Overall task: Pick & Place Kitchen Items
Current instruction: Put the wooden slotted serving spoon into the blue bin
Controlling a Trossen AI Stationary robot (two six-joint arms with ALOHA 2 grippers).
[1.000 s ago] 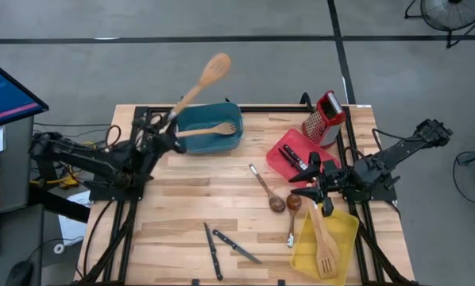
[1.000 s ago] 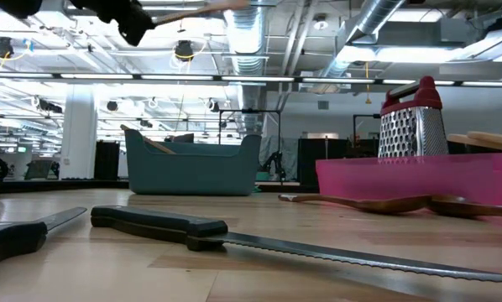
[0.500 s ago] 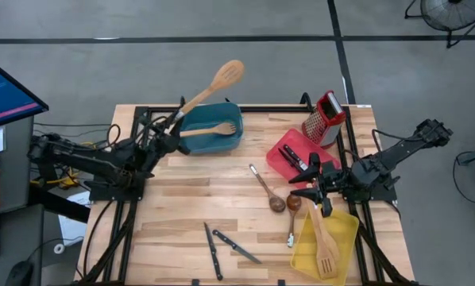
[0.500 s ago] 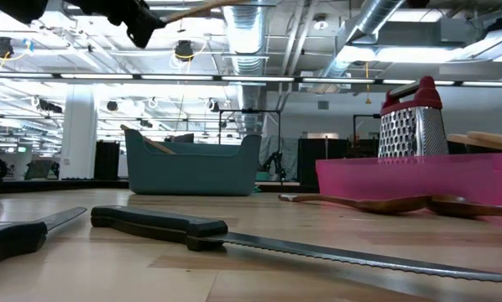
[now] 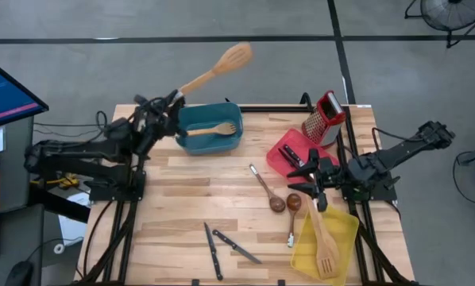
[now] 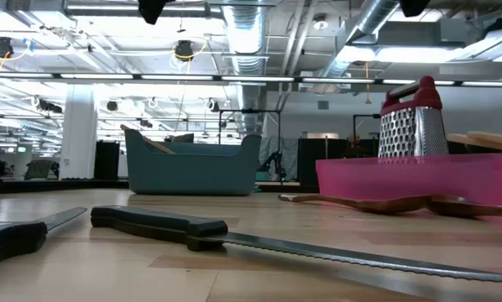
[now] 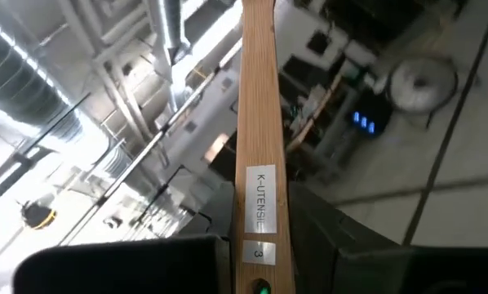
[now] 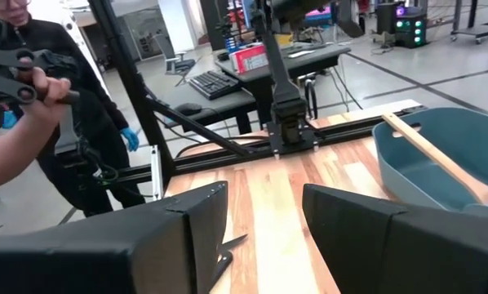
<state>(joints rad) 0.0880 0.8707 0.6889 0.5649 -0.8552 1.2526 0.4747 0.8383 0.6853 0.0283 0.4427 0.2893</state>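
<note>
My left gripper [image 5: 174,100] is high over the teal bin's [image 5: 210,127] left end, shut on a pale wooden slotted spoon [image 5: 222,65]. The spoon's head [image 5: 236,56] reaches past the table's far edge. A second wooden utensil [image 5: 215,129] lies in the teal bin. My right gripper [image 5: 307,178] is open and empty between the red bin [image 5: 279,156] and the yellow bin [image 5: 342,238]. Two dark brown spoons [image 5: 271,195] and two black-handled knives [image 5: 225,245] lie on the table. My left gripper pinches the wooden spoon's handle near its free end [image 7: 265,260] between its two fingers [image 7: 130,265]. The handle runs on ahead along the fingers. The spoon is lifted clear and slants up toward the far right, head uppermost.
A steel grater with a red handle [image 5: 323,117] stands at the far right by the red bin, which holds knives [image 5: 295,157]. The yellow bin holds wooden spatulas [image 5: 325,242]. A person [image 8: 32,106] stands beyond the table in the right wrist view.
My left gripper has risen and gone toward the table's far edge with the wooden spoon, leaving the top of the low view. The spoon's head has swung farther right and past the far edge; it stays clear of the bin.
</note>
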